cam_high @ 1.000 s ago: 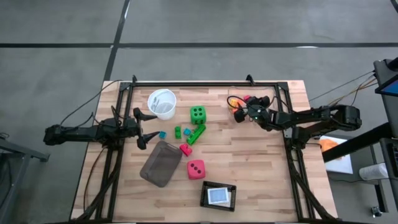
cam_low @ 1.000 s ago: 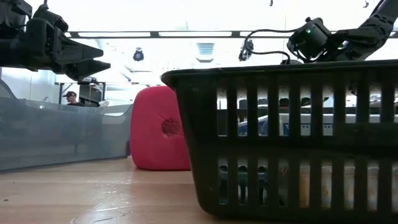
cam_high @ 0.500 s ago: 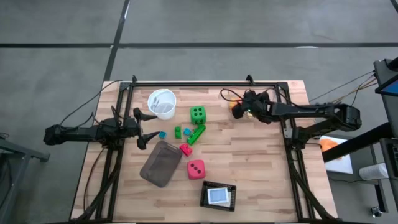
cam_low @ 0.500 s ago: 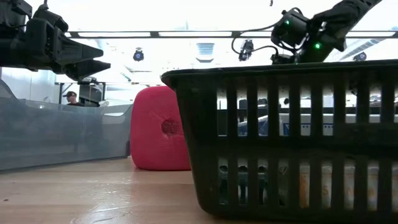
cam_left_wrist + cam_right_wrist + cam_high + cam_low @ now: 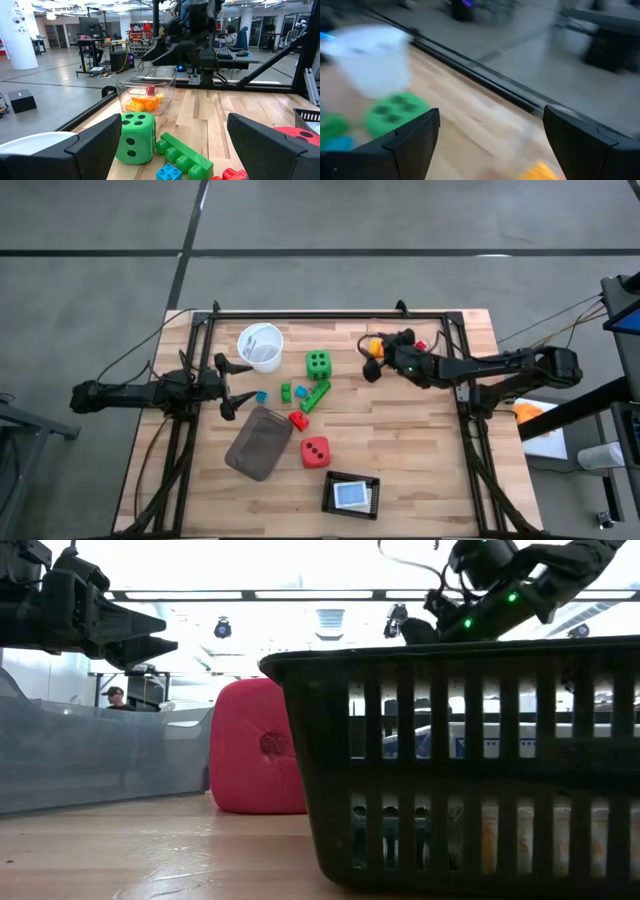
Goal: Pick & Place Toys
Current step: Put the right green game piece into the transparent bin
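Note:
The toys lie mid-table: a green die (image 5: 318, 363), a pink-red die (image 5: 315, 451), a long green brick (image 5: 316, 395), a small green brick (image 5: 286, 391), two blue bricks (image 5: 261, 396) and a red brick (image 5: 298, 420). Orange, yellow and red bricks (image 5: 145, 102) sit in the clear box (image 5: 147, 92) at the far right. My right gripper (image 5: 368, 367) hangs open over that box's left side, holding nothing. My left gripper (image 5: 235, 385) waits open at the table's left, level, facing the toys (image 5: 170, 150).
A white cup (image 5: 261, 346) stands far left of the green die. The flat grey tray (image 5: 260, 442) lies near the middle, left of the pink-red die. A black basket (image 5: 351, 494) sits by the near edge. Black frame rails (image 5: 320, 315) border the table.
My right gripper has risen above the clear box and drifted a little toward the table's left, its fingers tipping up nearer to level. It has stayed open and holds nothing.

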Action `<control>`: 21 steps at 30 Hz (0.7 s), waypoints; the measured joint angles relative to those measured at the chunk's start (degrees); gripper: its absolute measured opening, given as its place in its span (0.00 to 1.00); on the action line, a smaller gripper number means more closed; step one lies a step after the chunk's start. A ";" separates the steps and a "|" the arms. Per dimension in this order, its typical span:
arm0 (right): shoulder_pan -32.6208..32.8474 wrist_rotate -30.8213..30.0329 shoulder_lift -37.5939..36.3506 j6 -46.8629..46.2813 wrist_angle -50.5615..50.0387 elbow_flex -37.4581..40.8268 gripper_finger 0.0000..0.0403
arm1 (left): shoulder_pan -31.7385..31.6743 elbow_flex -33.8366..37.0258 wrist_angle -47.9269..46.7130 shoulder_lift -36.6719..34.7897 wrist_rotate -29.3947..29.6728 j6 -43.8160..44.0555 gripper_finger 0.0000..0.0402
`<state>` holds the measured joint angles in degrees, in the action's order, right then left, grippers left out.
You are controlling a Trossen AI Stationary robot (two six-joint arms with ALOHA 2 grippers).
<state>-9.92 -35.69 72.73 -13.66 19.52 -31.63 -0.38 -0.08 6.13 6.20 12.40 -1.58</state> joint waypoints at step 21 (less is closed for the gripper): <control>20.05 4.07 12.96 6.59 24.01 1.00 0.86 | -0.04 -3.32 0.03 4.42 -0.92 9.41 0.90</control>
<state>10.13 -31.62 85.69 -7.07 43.53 -30.63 -0.43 -3.40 6.17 10.61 11.48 7.83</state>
